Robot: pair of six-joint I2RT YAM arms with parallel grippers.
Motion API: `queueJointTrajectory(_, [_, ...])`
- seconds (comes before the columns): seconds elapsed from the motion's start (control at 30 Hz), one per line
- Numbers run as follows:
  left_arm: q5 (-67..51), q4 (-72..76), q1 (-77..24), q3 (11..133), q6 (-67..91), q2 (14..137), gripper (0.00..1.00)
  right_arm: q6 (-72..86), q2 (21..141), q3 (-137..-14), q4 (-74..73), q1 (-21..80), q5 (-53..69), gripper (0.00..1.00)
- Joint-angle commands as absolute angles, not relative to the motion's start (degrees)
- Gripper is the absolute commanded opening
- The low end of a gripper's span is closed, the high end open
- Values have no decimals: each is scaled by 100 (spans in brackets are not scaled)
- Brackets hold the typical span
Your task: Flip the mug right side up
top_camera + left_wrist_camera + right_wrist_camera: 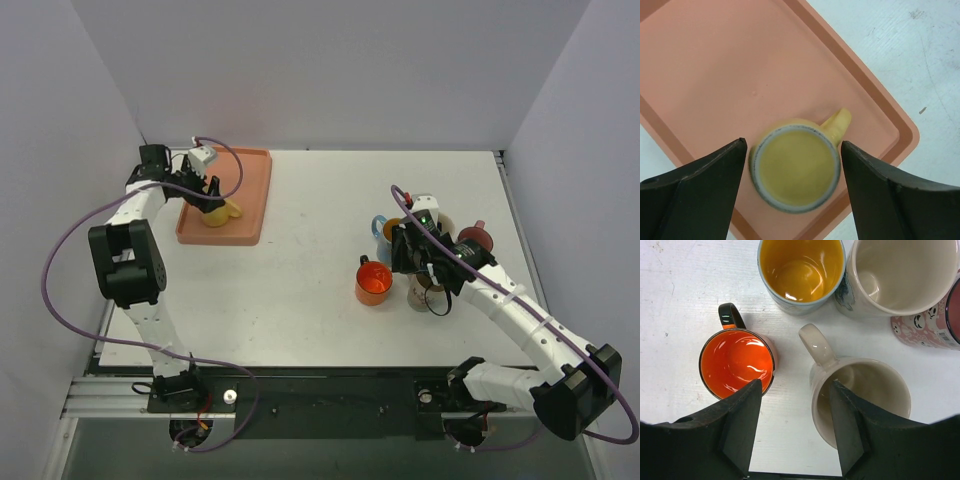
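A yellow mug (796,170) stands upside down on the salmon tray (715,75), its flat base with a grey foot ring facing up and its handle pointing to the upper right. My left gripper (792,144) is open just above it, one finger on each side of the mug and clear of it. The overhead view has the mug (218,212) at the tray's (250,190) near left part, under the left gripper (205,195). My right gripper (795,385) is open at the right, holding nothing.
Several upright mugs cluster under the right gripper (415,262): an orange-lined one (737,362), a cream one (875,390) with one finger over its rim, a yellow-lined blue one (801,270), a large cream one (900,275), and a pink one (935,325).
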State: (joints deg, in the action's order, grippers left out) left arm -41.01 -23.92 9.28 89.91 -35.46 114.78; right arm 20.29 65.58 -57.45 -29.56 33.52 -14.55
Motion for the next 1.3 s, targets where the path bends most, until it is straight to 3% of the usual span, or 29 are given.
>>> queueJointTrajectory(0.0, [-4429, -2830, 967, 9440, -4693, 10785, 87, 2030, 6442, -5827, -2865, 3410, -1424, 52])
queueJointTrajectory(0.27, [-4640, -3857, 897, 10010, -5869, 10854, 88, 2030, 6302, -5748, -2830, 3410, -1424, 52])
queueJointTrajectory(0.37, [-4545, -5677, 634, 10806, -7454, 11055, 85, 2083, 6223, -5652, -2813, 3410, -1424, 52])
queueJointTrajectory(0.53, [-2771, -8313, -217, 12084, -9773, 12022, 80, 2171, 6205, -5590, -2760, 3463, -1415, 52])
queueJointTrajectory(0.77, [-2005, -6603, -641, 11181, -9694, 11848, 80, 2285, 6161, -5485, -2725, 3560, -1459, 52])
queueJointTrajectory(1.13, [-783, -5751, -694, 10943, -9791, 12410, 73, 2355, 6143, -5414, -2725, 3595, -1468, 52])
queueJointTrajectory(1.23, [-633, -5415, -694, 10785, -9739, 12489, 64, 2338, 6161, -5423, -2716, 3595, -1450, 52])
queueJointTrajectory(1.27, [-581, -5353, -703, 10767, -9738, 12507, 52, 2347, 6161, -5440, -2725, 3595, -1450, 52])
